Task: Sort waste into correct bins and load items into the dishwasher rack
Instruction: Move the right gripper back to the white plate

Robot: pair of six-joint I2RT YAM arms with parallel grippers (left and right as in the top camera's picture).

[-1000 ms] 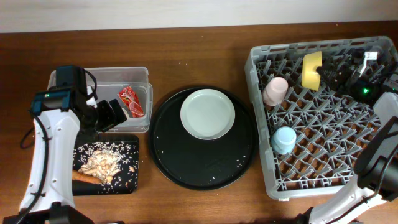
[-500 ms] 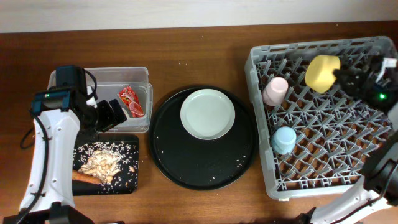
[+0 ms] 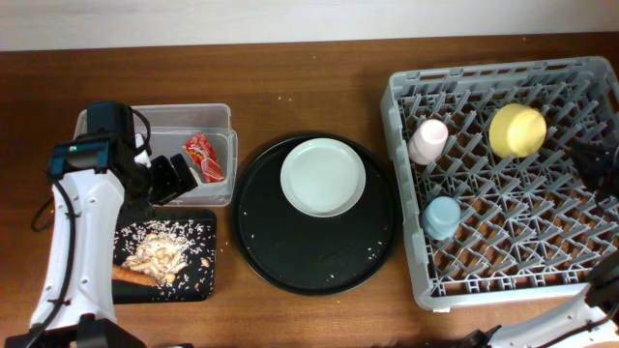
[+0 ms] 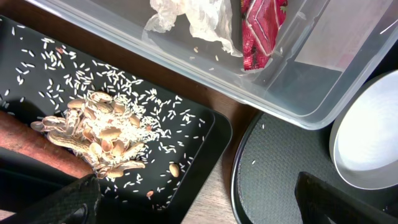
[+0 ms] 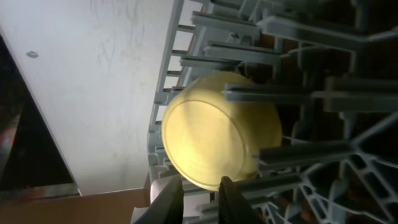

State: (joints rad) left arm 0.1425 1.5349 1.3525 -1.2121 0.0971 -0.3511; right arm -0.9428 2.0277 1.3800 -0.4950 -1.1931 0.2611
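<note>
The big grey plastic rack with pegs [image 3: 404, 242] sits on the right. The round yellow bowl [image 3: 517, 130] lies among the pegs at the back, near the small pink cup [image 3: 427, 140] and small blue cup [image 3: 442, 217]. The right gripper [image 5: 198, 198] is near the bowl, its fingers a little apart and holding nothing. The pale round plate [image 3: 323, 177] rests on the large round black tray [image 3: 290, 253]. The left gripper [image 3: 177, 177] is wide open and holds nothing. It is at the front edge of the clear plastic tub [image 3: 164, 109], which holds the red snack wrapper [image 3: 204, 158] and crumpled white tissue [image 4: 193, 18]. Pale food grains [image 3: 160, 237] and an orange carrot [image 3: 131, 275] lie in the small black tray [image 3: 198, 286].
</note>
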